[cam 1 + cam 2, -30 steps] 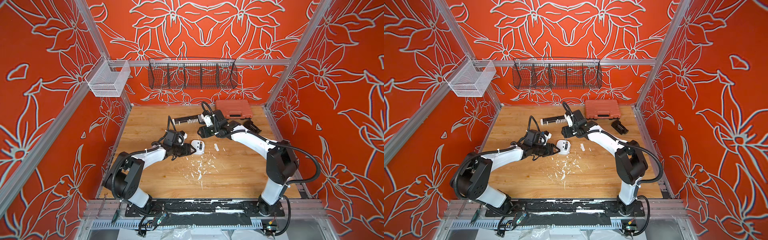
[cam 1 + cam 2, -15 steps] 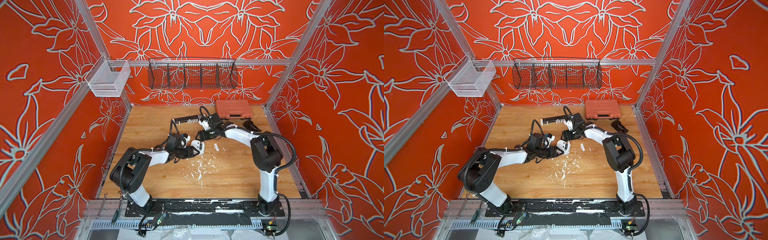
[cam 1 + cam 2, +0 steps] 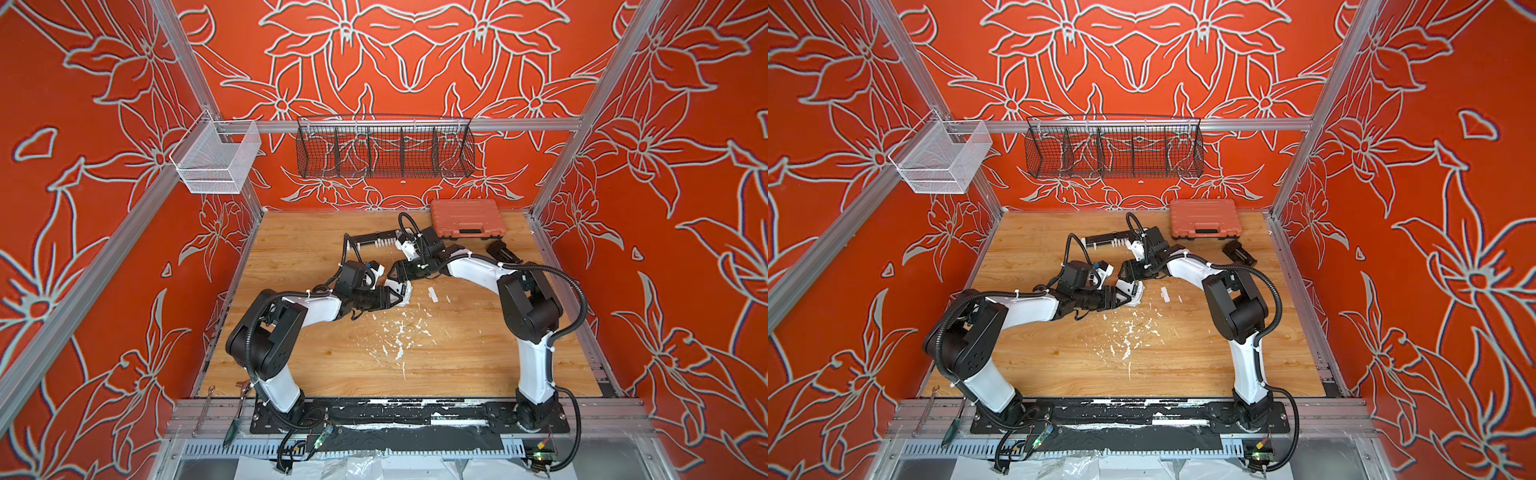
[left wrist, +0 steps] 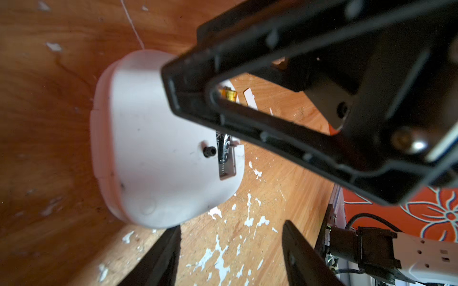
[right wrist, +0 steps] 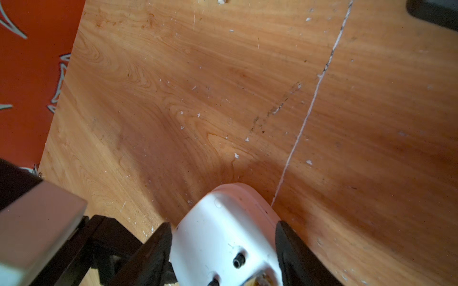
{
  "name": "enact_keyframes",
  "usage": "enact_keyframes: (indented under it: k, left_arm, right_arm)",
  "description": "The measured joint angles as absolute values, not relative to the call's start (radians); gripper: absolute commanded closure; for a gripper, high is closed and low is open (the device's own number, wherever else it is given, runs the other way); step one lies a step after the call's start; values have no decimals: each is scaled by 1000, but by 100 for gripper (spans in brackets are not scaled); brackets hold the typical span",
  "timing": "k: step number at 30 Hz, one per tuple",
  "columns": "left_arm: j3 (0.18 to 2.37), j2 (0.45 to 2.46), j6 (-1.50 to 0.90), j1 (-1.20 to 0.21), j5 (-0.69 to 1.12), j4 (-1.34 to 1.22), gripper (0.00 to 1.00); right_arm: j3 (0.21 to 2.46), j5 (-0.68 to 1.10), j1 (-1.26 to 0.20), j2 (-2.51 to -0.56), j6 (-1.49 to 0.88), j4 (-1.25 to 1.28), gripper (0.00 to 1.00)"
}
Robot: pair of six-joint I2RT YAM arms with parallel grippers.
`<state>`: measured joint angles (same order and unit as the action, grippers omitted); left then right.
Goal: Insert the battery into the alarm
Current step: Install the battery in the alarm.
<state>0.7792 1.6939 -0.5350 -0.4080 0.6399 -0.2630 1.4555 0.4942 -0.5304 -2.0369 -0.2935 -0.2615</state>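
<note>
On wood (image 5: 223,86), rounded alarm (image 4: 153,148) (perhaps plastic).

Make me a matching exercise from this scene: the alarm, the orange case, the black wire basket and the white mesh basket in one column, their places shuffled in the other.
Things:
1. alarm
2. orange case
3. black wire basket
4. white mesh basket

Places:
A. hangs on the back wall
B. lies in the middle of the table
C. hangs high on the left side
D. lies at the table's back edge, right of centre

Pairs: 1-B, 2-D, 3-A, 4-C.
</note>
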Motion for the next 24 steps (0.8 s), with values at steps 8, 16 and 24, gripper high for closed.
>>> enact_keyframes:
  k: [8, 16, 24]
  left_arm:
    - [792, 1694, -506, -404, 633, -225, 37]
    - [805, 1694, -490, -393, 629, -201, 37]
    - [831, 1703, -473, -376, 630, -188, 37]
  right_arm:
    - [1380, 477, -528, -2028, -327, -216, 32]
    - [1309, 452, -528, -1974, -375, -211, 32]
    - [1206, 426, -531, -1897, -457, -197, 32]
